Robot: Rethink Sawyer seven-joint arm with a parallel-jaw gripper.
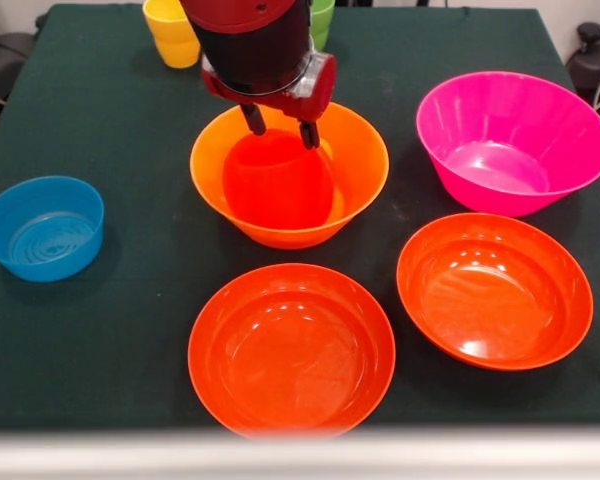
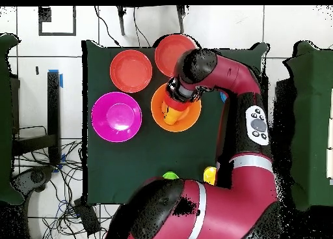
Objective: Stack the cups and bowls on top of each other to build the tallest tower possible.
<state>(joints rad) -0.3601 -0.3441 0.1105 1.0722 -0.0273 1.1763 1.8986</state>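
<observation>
hovering over the large orange bowl (image 1: 289, 180), fingers (image 1: 252, 120) spread above a red-orange cup (image 1: 277, 182) inside

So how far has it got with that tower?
Barely begun. One small red-orange cup sits inside the large orange bowl, the only stack so far. The hand hangs open just over it. Left to add: the pink bowl, two wide red-orange bowls, the blue bowl, and the yellow cup and green cup at the back, all standing alone.
</observation>
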